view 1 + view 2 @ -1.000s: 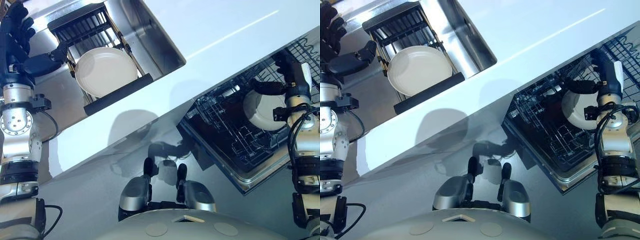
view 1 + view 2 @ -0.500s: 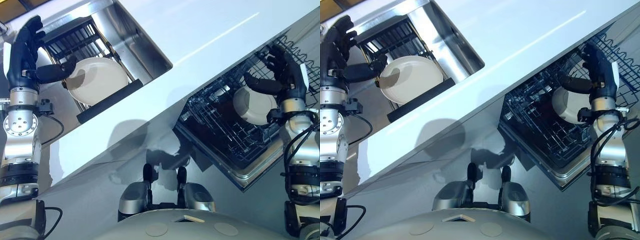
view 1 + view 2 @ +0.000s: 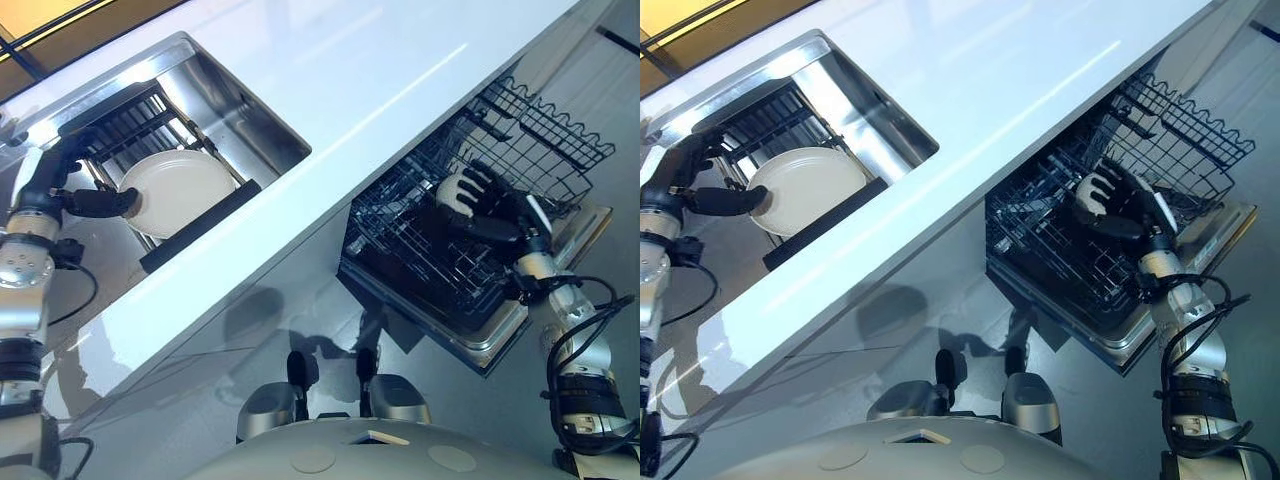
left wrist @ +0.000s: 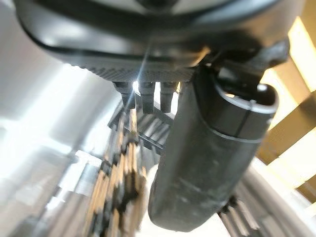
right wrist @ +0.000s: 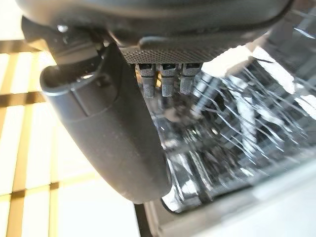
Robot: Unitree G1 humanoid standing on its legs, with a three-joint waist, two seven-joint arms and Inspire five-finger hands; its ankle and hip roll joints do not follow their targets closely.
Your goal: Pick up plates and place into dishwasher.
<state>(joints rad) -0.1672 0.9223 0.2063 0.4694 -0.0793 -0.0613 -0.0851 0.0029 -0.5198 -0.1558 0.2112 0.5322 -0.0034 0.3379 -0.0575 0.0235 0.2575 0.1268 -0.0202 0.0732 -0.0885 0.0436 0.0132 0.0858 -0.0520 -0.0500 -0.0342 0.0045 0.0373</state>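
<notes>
A white plate lies in the black drying rack inside the steel sink. My left hand hangs at the plate's left side, fingers straight, with its thumb reaching out to the plate's rim. A second white plate stands in the dishwasher's lower wire rack. My right hand is inside that rack, its fingers spread straight over the plate's face. The right thumb is extended.
A white counter runs diagonally between the sink and the dishwasher. A raised wire basket sits behind and above my right hand. The open dishwasher door juts out below the lower rack.
The whole picture has shifted as the camera moved. My right hand has moved across the lower rack and now covers the plate there. My left thumb has closed in on the sink plate's rim.
</notes>
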